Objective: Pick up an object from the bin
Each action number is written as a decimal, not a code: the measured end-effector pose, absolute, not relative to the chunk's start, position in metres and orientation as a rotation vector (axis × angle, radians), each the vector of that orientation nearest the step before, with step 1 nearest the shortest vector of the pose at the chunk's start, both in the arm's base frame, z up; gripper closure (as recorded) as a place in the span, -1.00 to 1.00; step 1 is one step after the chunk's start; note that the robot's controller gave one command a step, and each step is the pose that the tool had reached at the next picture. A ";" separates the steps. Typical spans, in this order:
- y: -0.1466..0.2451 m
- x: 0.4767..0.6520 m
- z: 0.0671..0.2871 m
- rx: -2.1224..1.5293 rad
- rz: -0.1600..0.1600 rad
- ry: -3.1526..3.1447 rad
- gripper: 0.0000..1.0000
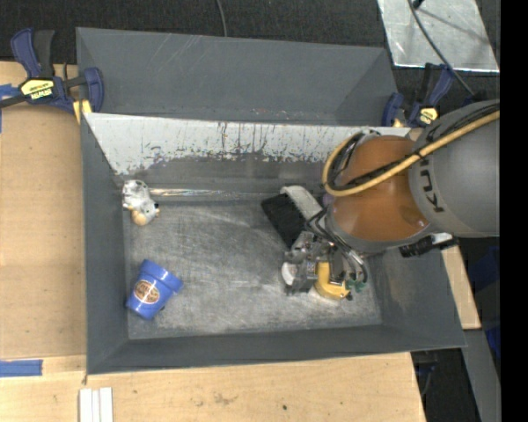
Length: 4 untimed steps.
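The thing nearest the jaws is a small yellow piece [334, 288] lying on the bin floor, right of the middle and close to the front wall. A small whitish piece [290, 275] lies just to its left. The jaws are down at floor level right over this pair, but their tips merge with the clutter, so I cannot tell whether they are released, clenched, or already round one of the two.

Judging by its looks, the yellow piece is light and hard (likely moulded plastic). It should lift easily but could skid on the bare metal, or be nudged aside, if it is pinched off-centre. The safest hold would be across its narrow middle, closing squarely from both sides, and clear of the whitish neighbour so that only one thing comes up.

Just behind lies a flat black block [282, 220], tilted, with a pale grey thing [301, 199] touching its far end. The arm's orange cover [374, 196] hangs above them on the right.

Well apart, on the left of the bin [246, 143], a blue cup [151, 290] lies on its side near the front corner. A little white and yellow toy [138, 202] sits by the back wall
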<state>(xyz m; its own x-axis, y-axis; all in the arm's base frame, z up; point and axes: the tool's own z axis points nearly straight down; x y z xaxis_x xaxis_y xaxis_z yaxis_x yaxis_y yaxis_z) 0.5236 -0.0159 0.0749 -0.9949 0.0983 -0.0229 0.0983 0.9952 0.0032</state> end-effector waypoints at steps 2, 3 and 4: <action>-0.016 0.522 0.079 0.153 0.003 3.123 1.00; -0.016 0.519 0.097 0.155 0.001 3.140 1.00; -0.017 0.521 0.112 0.154 0.000 3.132 1.00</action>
